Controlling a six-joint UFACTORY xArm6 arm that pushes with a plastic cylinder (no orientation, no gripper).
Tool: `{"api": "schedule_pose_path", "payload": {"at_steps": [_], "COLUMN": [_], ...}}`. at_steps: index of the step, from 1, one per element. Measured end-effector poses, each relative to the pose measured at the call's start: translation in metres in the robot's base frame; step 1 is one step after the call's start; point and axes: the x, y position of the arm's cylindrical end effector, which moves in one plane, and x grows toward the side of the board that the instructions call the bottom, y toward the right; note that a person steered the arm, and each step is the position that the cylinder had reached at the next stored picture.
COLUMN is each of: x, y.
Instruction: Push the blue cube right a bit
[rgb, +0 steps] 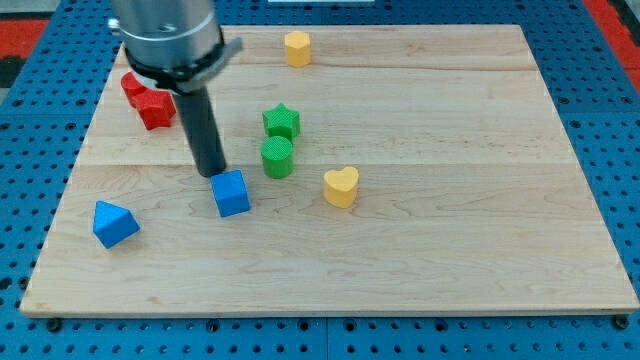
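The blue cube sits on the wooden board, left of centre. My tip is at the cube's upper left corner, touching or almost touching it. The dark rod rises from there to the grey arm body at the view's top left. A green cylinder stands just up and right of the cube.
A green star is above the cylinder. A yellow heart lies right of the cube. A blue triangular block is at lower left. Red blocks sit at upper left, partly hidden by the arm. A yellow block is near the top edge.
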Motion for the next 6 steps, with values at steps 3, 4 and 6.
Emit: {"api": "schedule_pose_path", "payload": {"at_steps": [3, 4, 6], "x": [0.055, 0.048, 0.038], "y": [-0.004, 0.008, 0.034]}}
